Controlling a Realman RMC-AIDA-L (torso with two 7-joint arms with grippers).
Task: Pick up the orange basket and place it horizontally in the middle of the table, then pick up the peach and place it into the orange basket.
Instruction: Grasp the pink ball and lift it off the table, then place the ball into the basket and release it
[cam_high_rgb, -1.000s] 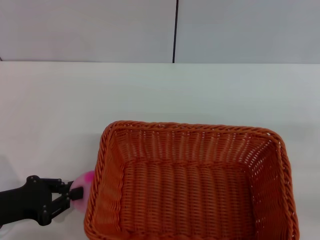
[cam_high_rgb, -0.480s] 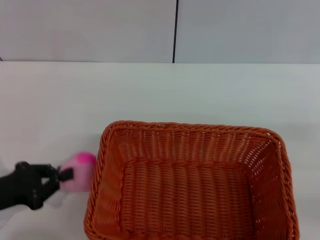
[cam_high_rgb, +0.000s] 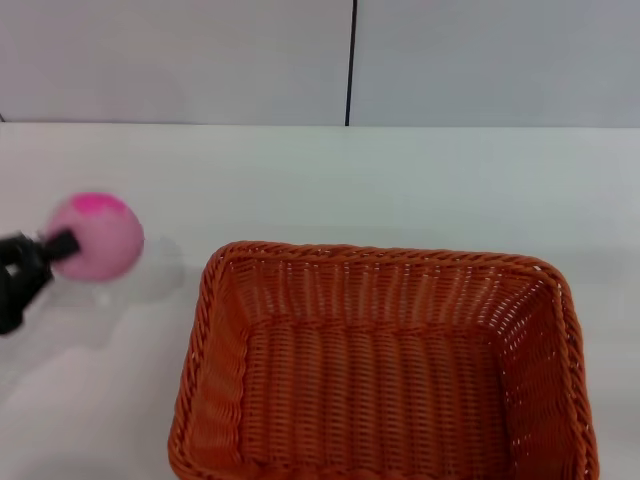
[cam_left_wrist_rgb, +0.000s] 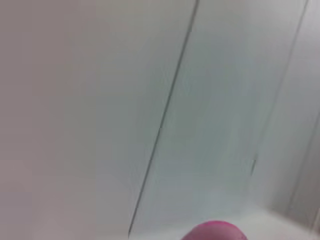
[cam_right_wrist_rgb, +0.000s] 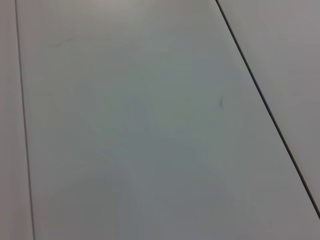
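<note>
the left tool (cam_high_rgb: 62, 245) grips the peach (cam_high_rgb: 98, 236) up off the surface (cam_high_rgb: 400, 180), left of the basket (cam_high_rgb: 380, 360). the basket sits lengthwise near the front edge, nothing inside.

The basket's (cam_high_rgb: 385, 365) near rim runs off the head view's bottom edge. The left gripper (cam_high_rgb: 45, 252) is cut by the left edge, and a fingertip shows in front of the peach (cam_high_rgb: 97, 236).
</note>
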